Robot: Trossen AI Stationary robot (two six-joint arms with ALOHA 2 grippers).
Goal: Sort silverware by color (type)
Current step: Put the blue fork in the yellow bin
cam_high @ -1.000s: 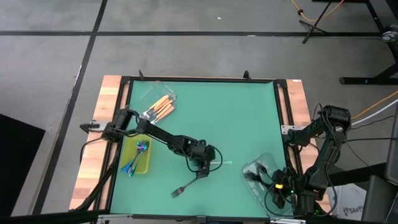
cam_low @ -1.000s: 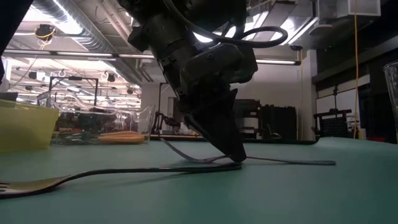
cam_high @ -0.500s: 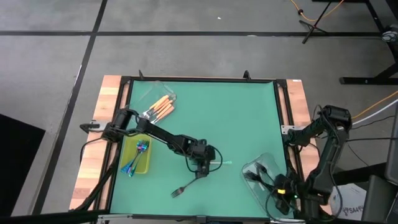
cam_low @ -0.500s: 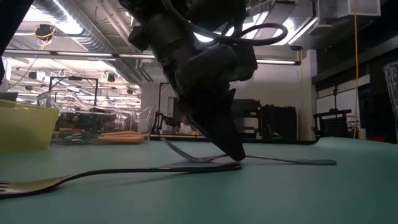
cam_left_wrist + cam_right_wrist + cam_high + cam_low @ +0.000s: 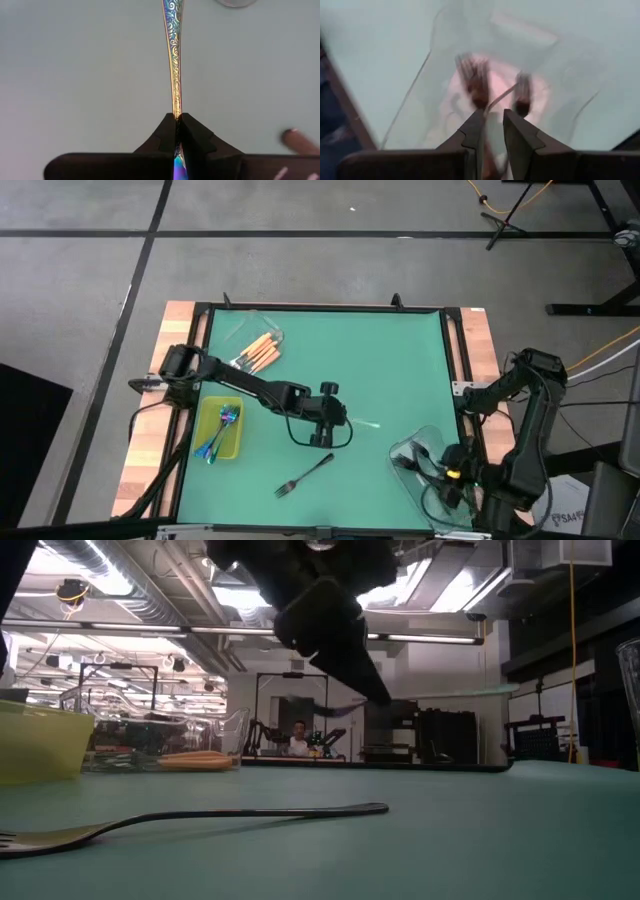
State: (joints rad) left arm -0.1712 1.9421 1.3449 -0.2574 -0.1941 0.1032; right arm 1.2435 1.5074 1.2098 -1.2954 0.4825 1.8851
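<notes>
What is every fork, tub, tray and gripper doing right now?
Left gripper: shut on the iridescent fork, lifted off the mat.
Right gripper: over the clear tub near the table's right edge, holding nothing.
Dark fork: lying flat on the mat, untouched.
Dark forks in the clear tub: resting inside.
Orange-handled forks: lying together in another clear tub.
Yellow-green tray: holds iridescent forks.

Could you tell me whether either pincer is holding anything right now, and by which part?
The left pincer is shut on the iridescent fork, gripping its patterned handle. The right pincer holds nothing.
</notes>
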